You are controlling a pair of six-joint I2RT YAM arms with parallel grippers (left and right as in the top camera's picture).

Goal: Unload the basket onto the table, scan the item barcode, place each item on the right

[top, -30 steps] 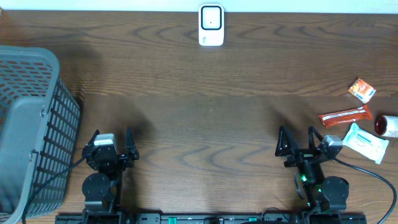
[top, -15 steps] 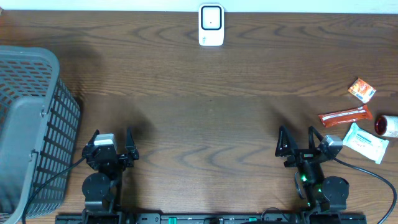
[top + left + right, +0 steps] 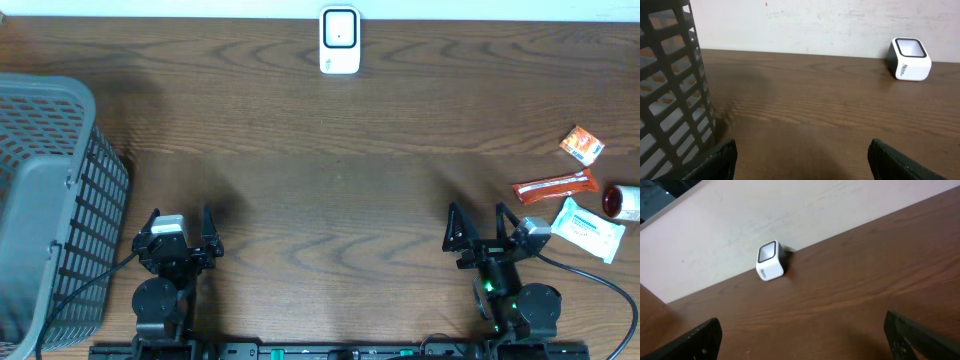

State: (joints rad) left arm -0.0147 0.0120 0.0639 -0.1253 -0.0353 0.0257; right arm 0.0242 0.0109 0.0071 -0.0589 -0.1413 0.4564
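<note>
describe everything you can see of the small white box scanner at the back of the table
The small white scanner box is a rounded plastic cube with a dark-framed pale window on top and tiny unreadable dark print on its front. It stands upright on the brown wooden table, midway along the far edge, close by the pale wall; whether they touch is unclear. Nothing else touches it.

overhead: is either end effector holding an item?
No, the left end effector and right end effector both stand open and empty.

basket (image 3: 100, 200) cut by left edge, red-capped item (image 3: 623, 202) clipped at right edge
</note>
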